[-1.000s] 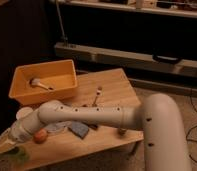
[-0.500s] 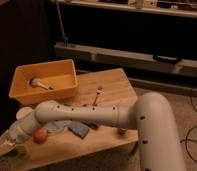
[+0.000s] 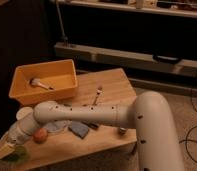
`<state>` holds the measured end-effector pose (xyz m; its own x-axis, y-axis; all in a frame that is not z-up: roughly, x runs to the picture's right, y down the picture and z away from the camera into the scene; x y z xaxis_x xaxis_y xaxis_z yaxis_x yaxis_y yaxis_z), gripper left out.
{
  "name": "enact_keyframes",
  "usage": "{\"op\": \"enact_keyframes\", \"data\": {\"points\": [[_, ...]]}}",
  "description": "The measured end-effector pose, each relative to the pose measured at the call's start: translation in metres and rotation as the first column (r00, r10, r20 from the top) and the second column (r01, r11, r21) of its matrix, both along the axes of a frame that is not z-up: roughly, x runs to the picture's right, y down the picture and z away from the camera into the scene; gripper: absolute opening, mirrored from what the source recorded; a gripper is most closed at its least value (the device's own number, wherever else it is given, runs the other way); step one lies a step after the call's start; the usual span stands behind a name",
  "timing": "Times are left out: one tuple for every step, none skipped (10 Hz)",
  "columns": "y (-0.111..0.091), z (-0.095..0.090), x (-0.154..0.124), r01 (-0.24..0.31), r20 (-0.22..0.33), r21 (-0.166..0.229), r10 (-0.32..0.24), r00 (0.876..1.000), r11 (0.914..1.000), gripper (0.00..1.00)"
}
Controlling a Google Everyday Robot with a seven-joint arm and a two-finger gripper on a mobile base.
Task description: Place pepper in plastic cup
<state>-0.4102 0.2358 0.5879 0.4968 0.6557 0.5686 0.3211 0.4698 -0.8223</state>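
Claw [image 3: 3, 151] at the lower-left edge, its grip unclear.

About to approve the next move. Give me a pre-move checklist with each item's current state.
1. Gripper located, above the table's front left corner: ok.
2. Pepper visible: cannot tell.
3. Green plastic cup found, by the gripper at the bottom left: ok.
4. Gripper directly over the cup: cannot tell.
5. Orange ball sits right beside the arm: ok.
6. Yellow bin away from the gripper: ok.
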Motion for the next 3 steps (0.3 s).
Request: {"op": "enact_keyframes", "data": {"points": [[0.0008, 0.0023, 0.0023, 0.003, -0.014, -0.006, -0.003, 1.0, 1.0, 0.8], [0.0003, 0.0042, 0.0044, -0.005, -0.024, -0.012, 0.005, 1.0, 0.9999, 0.8], [-0.0002, 0.0058, 0.0072, -0.017, -0.031, -0.009, 0.017, 0.999, 0.9998, 0.8]]}}
